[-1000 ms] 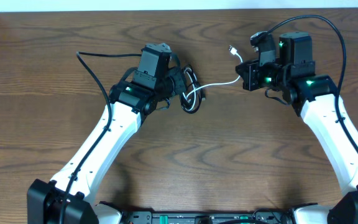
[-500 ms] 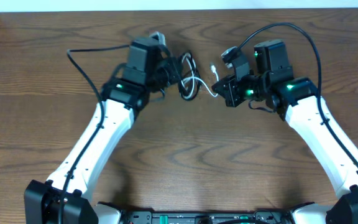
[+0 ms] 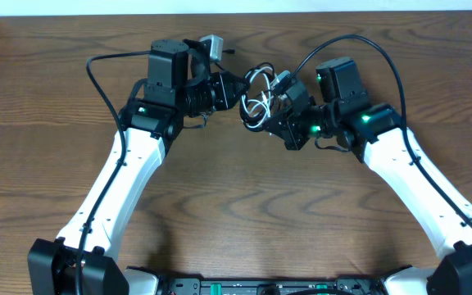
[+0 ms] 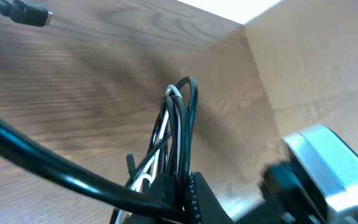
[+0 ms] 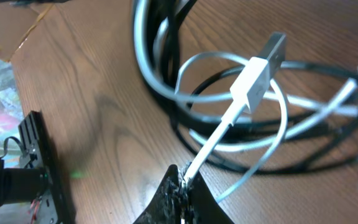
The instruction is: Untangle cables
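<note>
There are 2 cables, 1 black and 1 white, tangled in 1 small bundle at the far middle of the table, between the 2 grippers. The left gripper is on the left of the bundle and is clenched on the loops of the black cable, which stand up from its fingers. A strand of the white cable runs among these loops. The right gripper is just right of the bundle. It is closed tight on the white cable, near its 1 visible plug. This plug points up over several black and white loops held up in the air by the left gripper.
</note>
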Available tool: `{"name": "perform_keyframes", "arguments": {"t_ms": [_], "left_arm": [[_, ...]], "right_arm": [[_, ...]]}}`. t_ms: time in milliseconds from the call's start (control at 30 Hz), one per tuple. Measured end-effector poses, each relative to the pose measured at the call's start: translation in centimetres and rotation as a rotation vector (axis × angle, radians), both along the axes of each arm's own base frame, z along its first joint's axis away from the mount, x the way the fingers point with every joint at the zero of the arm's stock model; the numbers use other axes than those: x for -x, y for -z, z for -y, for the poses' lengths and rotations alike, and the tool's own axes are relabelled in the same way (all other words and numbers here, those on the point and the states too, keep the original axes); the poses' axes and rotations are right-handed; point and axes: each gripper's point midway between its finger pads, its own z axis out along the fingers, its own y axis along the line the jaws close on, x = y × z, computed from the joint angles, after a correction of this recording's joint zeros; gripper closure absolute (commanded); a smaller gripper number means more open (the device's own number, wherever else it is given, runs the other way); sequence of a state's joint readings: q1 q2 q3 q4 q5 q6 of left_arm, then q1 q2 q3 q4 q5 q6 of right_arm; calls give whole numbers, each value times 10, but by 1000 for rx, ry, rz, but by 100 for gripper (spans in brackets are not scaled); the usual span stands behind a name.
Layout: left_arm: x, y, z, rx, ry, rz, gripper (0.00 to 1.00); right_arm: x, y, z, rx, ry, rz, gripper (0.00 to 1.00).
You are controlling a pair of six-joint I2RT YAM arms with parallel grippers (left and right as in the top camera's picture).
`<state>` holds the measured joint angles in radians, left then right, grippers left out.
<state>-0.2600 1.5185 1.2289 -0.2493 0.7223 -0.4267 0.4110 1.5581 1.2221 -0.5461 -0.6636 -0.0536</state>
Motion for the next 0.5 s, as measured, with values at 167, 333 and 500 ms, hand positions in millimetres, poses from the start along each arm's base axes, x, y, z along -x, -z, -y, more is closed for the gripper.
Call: {"name": "perform_keyframes", "arguments": {"t_ms": [167,333,500], "left_arm": [[12,-6,10,28,107,36,93],[20,-9,14,46,161,40,92],[25,-6,15,52,178,16,93]], "right_arm": [[-8,9,-4,-5,-6,1,99],[-26,3,-9,-41,8,69,99],[-50,-16,-5,-104,71,137,99]]}}
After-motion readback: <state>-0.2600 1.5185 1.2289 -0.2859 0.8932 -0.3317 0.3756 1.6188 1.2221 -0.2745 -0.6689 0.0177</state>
